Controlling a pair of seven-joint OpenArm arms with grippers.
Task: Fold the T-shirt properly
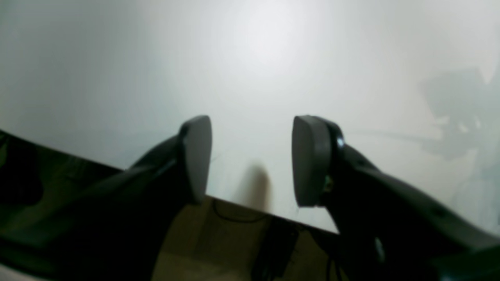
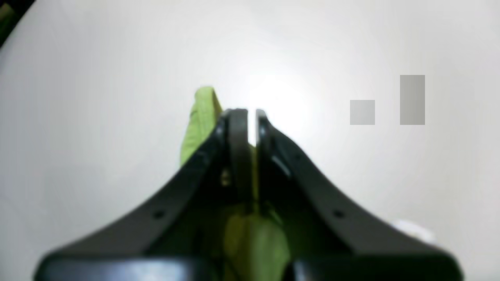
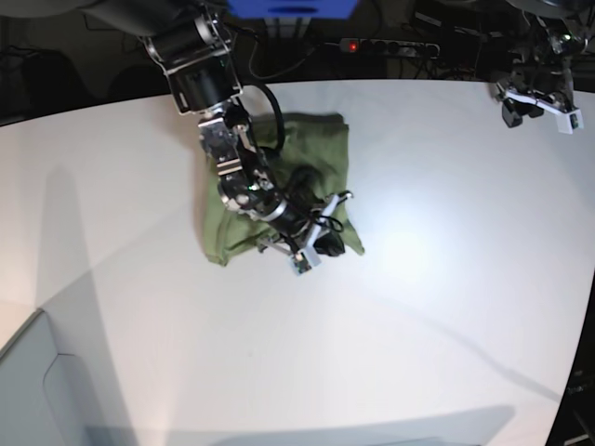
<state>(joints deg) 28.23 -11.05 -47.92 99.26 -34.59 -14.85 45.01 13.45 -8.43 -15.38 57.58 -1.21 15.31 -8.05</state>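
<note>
Clearly the right arm is the one at work: its jaws, the right gripper, are pinched nearly closed on nothing above the olive-green thin-fabric short-sleeved T-shirt, with green cloth showing beside and beneath them in the right wrist view. The shirt lies bunched left of centre toward the far side of the white round-edged worktop, its long axis running roughly far to near, and the right arm reaches over it to its near right corner. So the cloth sits only under those jaws. The left gripper hangs well apart at the far right edge, jaws spread open on nothing, only bare worktop ahead of them. My judgement: the right arm is not carrying that corner across. Count: one shirt, two arms.
</note>
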